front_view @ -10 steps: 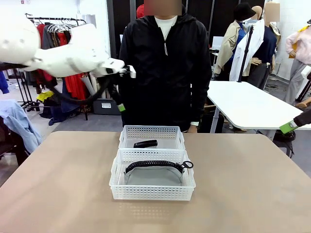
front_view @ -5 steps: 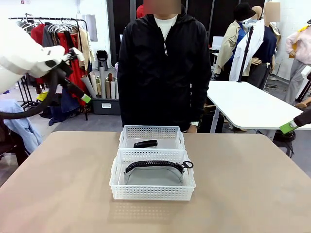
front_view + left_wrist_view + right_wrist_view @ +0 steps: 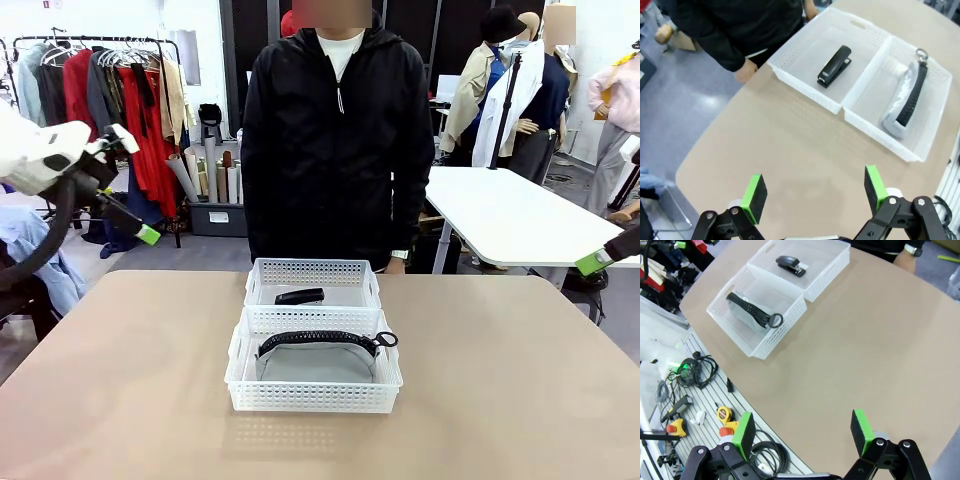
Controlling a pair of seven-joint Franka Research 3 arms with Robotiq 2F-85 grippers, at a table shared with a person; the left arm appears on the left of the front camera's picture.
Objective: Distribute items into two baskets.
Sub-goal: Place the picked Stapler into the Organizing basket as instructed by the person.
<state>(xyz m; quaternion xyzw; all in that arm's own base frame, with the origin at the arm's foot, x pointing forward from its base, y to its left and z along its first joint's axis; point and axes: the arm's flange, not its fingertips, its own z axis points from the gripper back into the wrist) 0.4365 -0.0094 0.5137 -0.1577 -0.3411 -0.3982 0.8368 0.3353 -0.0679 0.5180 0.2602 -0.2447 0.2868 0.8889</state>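
Both items already lie in the baskets at the middle of the table [image 3: 500, 400], so I would judge the sorting done or very nearly so, with little left but for the arms to clear off. Taking the larger basket [image 3: 314, 398] as the mark: the grey pouch [image 3: 316, 362] lies inside it, its long axis running across the basket from side to side, the black coiled strap [image 3: 320, 338] arched over its top with the ring end toward the robot's right. The smaller basket [image 3: 312, 274] sits touching the larger one's far wall, on the person's [image 3: 340, 130] side, and the stapler [image 3: 300, 296] lies flat on its floor, also roughly crosswise. The left gripper [image 3: 128, 222] hangs high and well off to the left of the larger basket, above the left part of the table, jaws spread wide with nothing between the green pads. From its wrist, the left gripper [image 3: 815, 192] looks down on bare tabletop, with both baskets well ahead of it. The right gripper [image 3: 802, 432] is likewise wide open and empty, well away to the right of the larger basket. Neither arm is near; the left looks slightly closer.
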